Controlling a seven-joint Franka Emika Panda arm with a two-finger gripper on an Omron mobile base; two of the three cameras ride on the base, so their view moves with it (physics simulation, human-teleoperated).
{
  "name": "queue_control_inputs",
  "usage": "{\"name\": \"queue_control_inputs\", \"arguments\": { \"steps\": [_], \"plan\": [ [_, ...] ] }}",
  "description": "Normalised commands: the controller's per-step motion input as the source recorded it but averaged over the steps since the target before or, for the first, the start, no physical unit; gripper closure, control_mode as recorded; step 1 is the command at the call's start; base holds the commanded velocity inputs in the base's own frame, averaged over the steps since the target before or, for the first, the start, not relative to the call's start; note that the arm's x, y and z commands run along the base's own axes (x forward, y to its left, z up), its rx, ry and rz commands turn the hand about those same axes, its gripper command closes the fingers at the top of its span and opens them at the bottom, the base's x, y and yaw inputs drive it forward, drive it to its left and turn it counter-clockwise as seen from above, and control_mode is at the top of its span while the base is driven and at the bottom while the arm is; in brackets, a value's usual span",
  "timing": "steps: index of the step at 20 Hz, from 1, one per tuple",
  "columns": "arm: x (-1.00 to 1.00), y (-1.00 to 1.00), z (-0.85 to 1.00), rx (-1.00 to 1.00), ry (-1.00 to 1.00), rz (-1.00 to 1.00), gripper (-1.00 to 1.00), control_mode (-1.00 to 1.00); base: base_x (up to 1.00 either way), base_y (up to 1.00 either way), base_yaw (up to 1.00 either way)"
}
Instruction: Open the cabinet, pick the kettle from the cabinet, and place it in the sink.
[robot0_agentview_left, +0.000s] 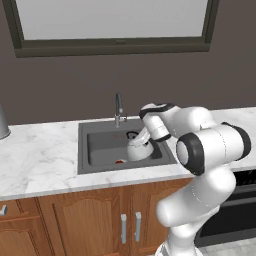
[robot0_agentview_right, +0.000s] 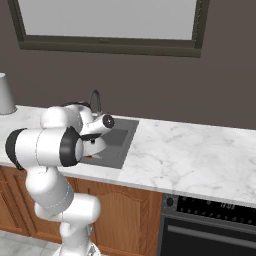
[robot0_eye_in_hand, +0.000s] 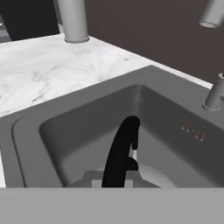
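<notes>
The silver-white kettle (robot0_agentview_left: 139, 150) sits low inside the dark grey sink (robot0_agentview_left: 83, 150), toward its right side. My gripper (robot0_agentview_left: 142, 137) reaches down from the right and is shut on the kettle's thin black arched handle (robot0_eye_in_hand: 120, 154). In the hand view that handle rises from the bottom centre, with the kettle's pale top (robot0_eye_in_hand: 153, 175) below it and the sink wall (robot0_eye_in_hand: 87, 127) around it. In the right base view my own arm covers the hand and most of the sink (robot0_agentview_right: 123, 136). The cabinet is out of view.
A slim dark faucet (robot0_agentview_left: 118, 110) stands at the sink's back edge. White marble countertop (robot0_agentview_left: 40, 150) runs both ways. A grey cone-shaped object (robot0_agentview_right: 5, 95) stands far left. Low wooden cupboards (robot0_agentview_left: 100, 220) lie below, and an oven (robot0_agentview_right: 210, 225) to the right.
</notes>
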Motion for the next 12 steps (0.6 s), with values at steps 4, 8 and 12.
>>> {"name": "queue_control_inputs", "arguments": {
  "steps": [4, 8, 12],
  "plan": [
    [0.2, 0.03, -0.08, -0.02, 0.03, 0.0, 1.0, -1.0, 0.0, 0.0, 0.0],
    [0.16, 0.0, -0.16, 0.0, 0.0, 0.0, 1.0, -1.0, 0.0, 0.0, 0.0],
    [0.13, 0.0, -0.18, 0.0, 0.0, 0.0, 1.0, -1.0, 0.0, 0.0, 0.0]
  ]
}}
